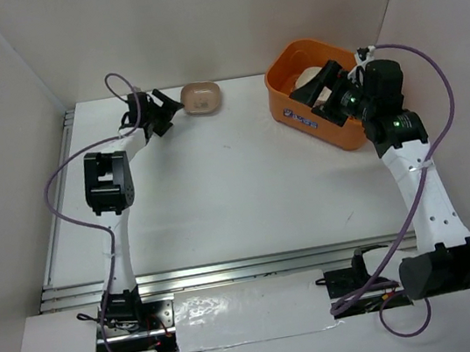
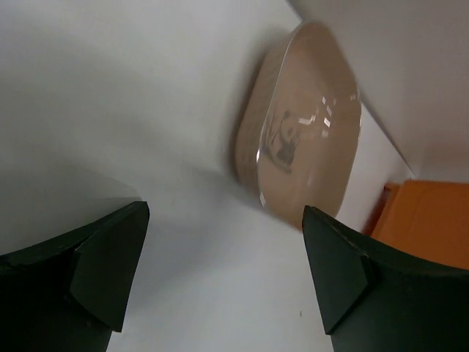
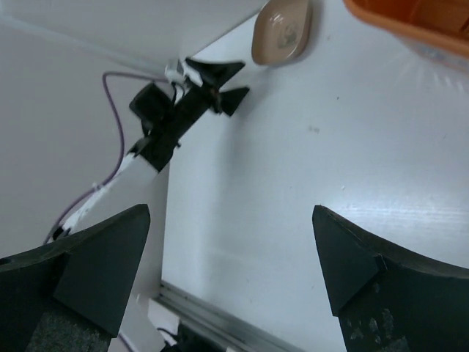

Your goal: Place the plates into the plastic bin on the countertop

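Since the left gripper (image 1: 172,107) sits at the far left of the countertop (image 1: 238,193) w/ jaws wide apart and nothing btwn them, the step in hand looks like the reach for a pick-up, not a carry. Just to its right a beige-brown plate (image 1: 202,98) lies flat on the countertop near the back wall, dark centre mark showing. In the left wrist view it's ahead of the spread fingers, not yet btwn them, and no contact is visible.

Further right, well apart from that plate, the plastic bin (image 1: 289,108) stands at the far-right corner. A pale shape inside is prob. a plate already in, but the right gripper (image 1: 318,93) over the bin hides most of the interior, so can't count. Its jaws are spread too, and empty per its own wrist view.

Only one plate shows outside the bin, so the task looks nearly done. Next move, as I judge it: left gripper advances till its fingers straddle the plate's near rim, closes, lifts, carries right to the bin. The right gripper should clear out first to avoid a clash. Shallow glossy dish, so a rim grip may slip.
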{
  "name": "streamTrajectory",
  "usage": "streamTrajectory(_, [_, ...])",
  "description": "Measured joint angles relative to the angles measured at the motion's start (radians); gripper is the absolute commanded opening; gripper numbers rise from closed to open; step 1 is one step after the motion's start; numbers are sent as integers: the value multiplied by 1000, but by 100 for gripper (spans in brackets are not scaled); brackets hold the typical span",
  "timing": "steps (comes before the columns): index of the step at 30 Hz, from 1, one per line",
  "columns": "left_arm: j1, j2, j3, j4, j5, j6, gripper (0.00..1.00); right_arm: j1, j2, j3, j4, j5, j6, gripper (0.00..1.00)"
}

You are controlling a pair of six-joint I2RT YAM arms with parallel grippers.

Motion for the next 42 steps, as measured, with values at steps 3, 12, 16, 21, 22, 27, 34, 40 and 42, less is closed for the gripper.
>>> streamTrajectory(3, [-28, 112, 201, -63, -66, 16, 99, 33, -39, -12, -36, -5, 5, 100])
streamTrajectory(12, [-106, 244, 467, -240, -307, 69, 54, 78, -220, 26, -138, -2, 6, 100])
streamTrajectory(16, [-134, 288, 517, -255, -328, 136, 30, 83, -236, 57, -187, -3, 4, 100])
streamTrajectory(21, [-144, 301, 543, -279, -308, 147, 0, 85, -225, 84, -222, -11, -11, 100])
streamTrajectory(22, [-142, 297, 543, -286, -305, 148, 0, 85, -222, 83, -223, -12, -14, 100])
streamTrajectory(27, [-151, 93, 294, -381, -357, 165, 0, 137, -134, 84, -219, 14, -29, 100])
streamTrajectory(34, [-288, -428, 2, -640, -478, 226, 0, 319, 152, 77, -132, 216, 25, 100])
streamTrajectory(40, [-426, -720, -73, -744, -537, 250, 0, 463, 383, 140, -122, 332, 95, 99])
streamTrajectory(42, [-444, -743, -105, -790, -535, 244, 0, 497, 413, 140, -102, 375, 122, 95])
